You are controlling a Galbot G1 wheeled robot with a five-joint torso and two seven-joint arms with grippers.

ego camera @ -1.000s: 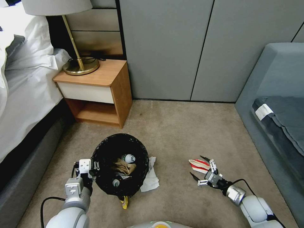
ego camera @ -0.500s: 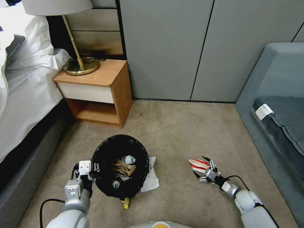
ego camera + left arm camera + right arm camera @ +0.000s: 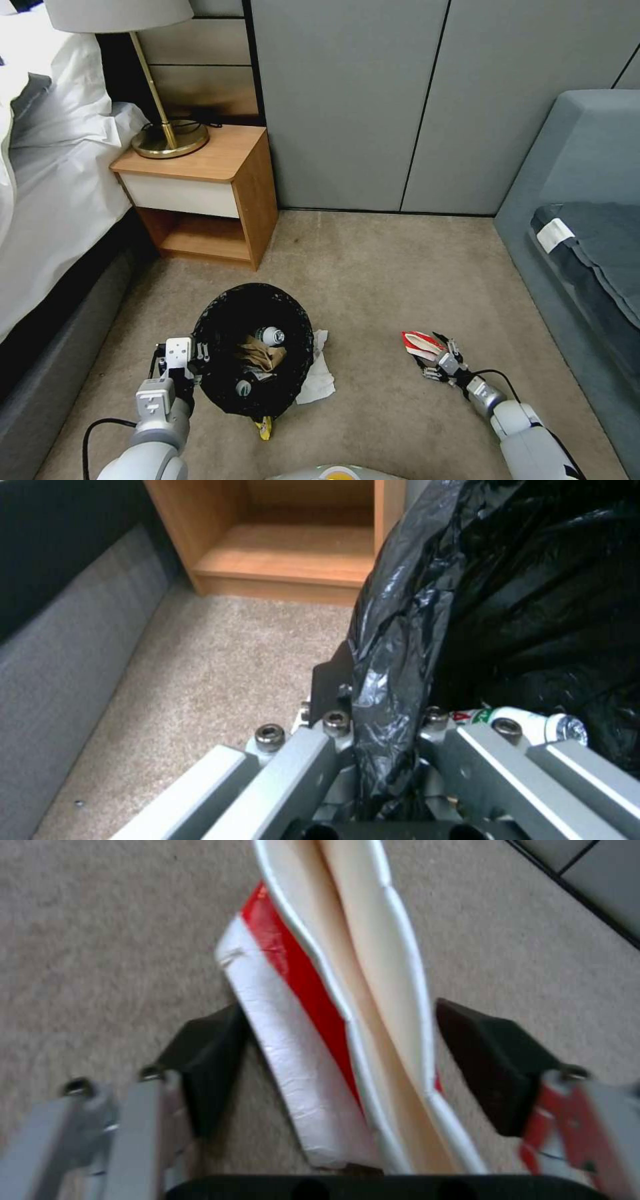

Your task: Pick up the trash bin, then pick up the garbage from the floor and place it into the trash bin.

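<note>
Two grippers work: the left gripper point(image 3: 198, 352) has its fingers clamped on the trash bin's point(image 3: 253, 347) rim, while the right gripper's point(image 3: 347, 1065) parted fingers straddle the squashed cup point(image 3: 333, 1005) on the carpet point(image 3: 373, 267).

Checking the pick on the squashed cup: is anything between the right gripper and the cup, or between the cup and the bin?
Only a white paper between the cup and the bin. The right gripper has its open jaws on either side of the squashed cup on the carpet. Carpet and the white paper lie between it and the trash bin, held at the rim by the left gripper.
</note>
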